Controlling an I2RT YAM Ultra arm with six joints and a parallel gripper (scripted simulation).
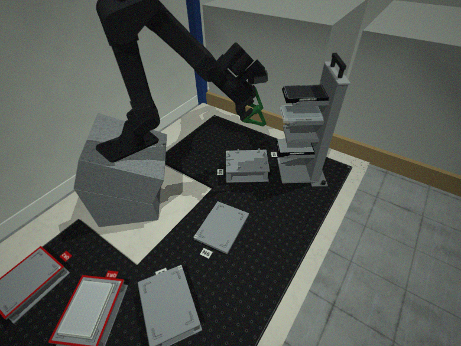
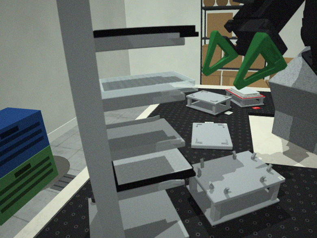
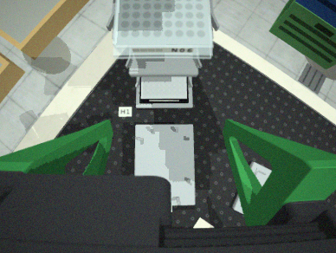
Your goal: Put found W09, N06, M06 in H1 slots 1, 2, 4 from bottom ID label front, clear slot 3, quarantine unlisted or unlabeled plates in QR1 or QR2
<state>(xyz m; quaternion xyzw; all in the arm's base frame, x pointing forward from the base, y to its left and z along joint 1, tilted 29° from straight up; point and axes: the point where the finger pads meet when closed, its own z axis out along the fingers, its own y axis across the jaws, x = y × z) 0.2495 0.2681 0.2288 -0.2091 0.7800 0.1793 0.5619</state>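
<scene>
The plate hotel H1 [image 1: 311, 122] stands at the back of the mat. A black plate [image 1: 305, 92] lies in its top slot. A clear plate [image 1: 301, 113] lies in slot 3; in the wrist view [image 3: 162, 26] its front label reads N06. The slot 2 shelf [image 2: 143, 135] holds nothing. A black plate [image 1: 296, 149] [image 2: 153, 171] lies in slot 1 and juts out a little at the front. My gripper [image 1: 255, 111] [image 2: 221, 78] is open and empty. It hangs in the air in front of the hotel, at about the height of the upper slots, apart from every plate.
The pin nest RG [image 1: 247, 165] stands just in front of the hotel, below my gripper. The flat nest N6 [image 1: 221, 226] and the landing nest [image 1: 167, 304] hold nothing. One red-framed quarantine nest holds a white plate [image 1: 87, 310]; the other [image 1: 28, 282] holds nothing.
</scene>
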